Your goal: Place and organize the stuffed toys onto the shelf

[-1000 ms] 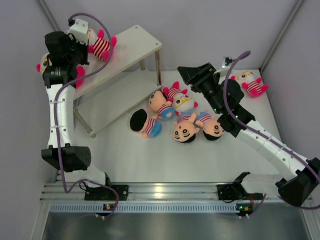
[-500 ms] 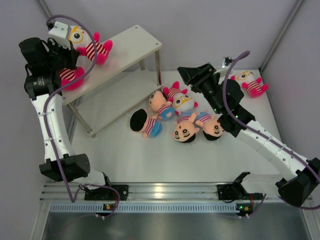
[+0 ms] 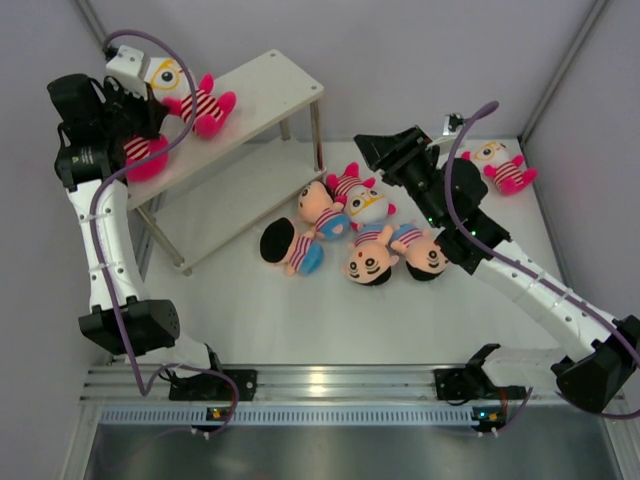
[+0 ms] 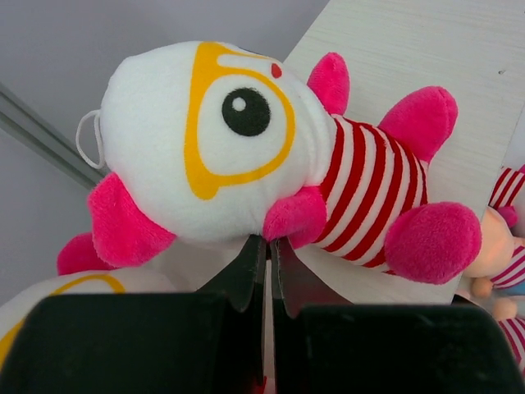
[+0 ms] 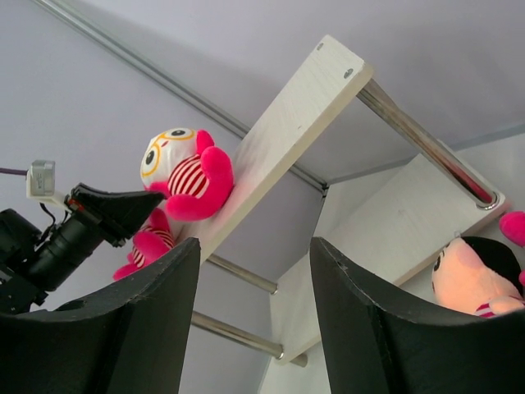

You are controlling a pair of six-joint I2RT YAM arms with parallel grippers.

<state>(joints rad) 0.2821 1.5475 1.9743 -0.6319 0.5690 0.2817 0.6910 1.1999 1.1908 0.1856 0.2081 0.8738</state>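
Two white-headed toys (image 3: 190, 95) lie atop the shelf (image 3: 270, 90).

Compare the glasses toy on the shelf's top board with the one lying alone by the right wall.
The shelf toy lies on the top board; the lone toy lies on the table. The shut left gripper is at the shelf toy's pink arm; none is at the lone toy. Both have white heads, yellow glasses, red-white stripes and pink limbs.
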